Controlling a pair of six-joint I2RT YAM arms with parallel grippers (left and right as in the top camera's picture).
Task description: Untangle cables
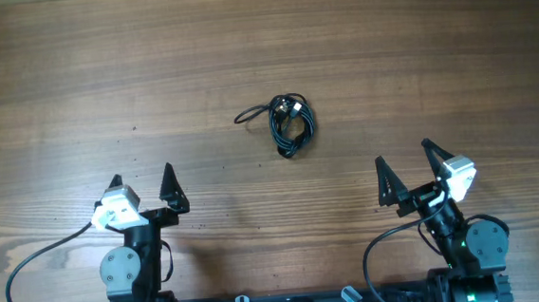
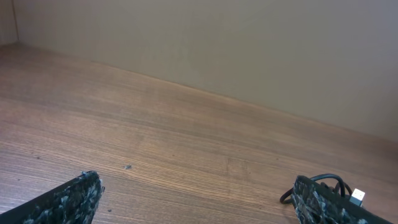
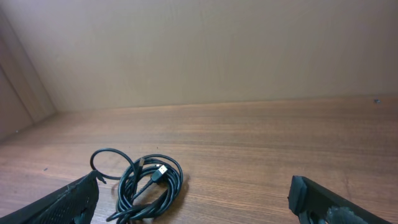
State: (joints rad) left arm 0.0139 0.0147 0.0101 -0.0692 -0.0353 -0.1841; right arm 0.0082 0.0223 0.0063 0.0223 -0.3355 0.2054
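The cables (image 1: pixel 288 123) lie as one black coil on the bench (image 1: pixel 74 79), just right of the overhead frame's centre. Its long axis runs top to bottom, and a stray loop trails left. A pale plug tip (image 3: pixel 163 169) sits within the coil. The left end effector (image 1: pixel 142 175) and right end effector (image 1: pixel 403 151) stand with fingers spread apart in the lower frame, clear of the cables.

- Right gripper (image 3: pixel 194 182): jaws stand wide apart; its two dark fingers (image 3: pixel 73 202) show only at the lower left and lower right corners.
- Cables (image 3: pixel 146 186): thin black cords coiled in a loose bundle on the wooden table (image 3: pixel 261 143), near the left finger and apart from it.
- One single loop (image 3: pixel 104 163) lies out to the bundle's left.
- A pale USB plug (image 3: pixel 161 169) rests on top of the coil.
- A plain beige wall (image 3: pixel 205 50) stands behind the table.
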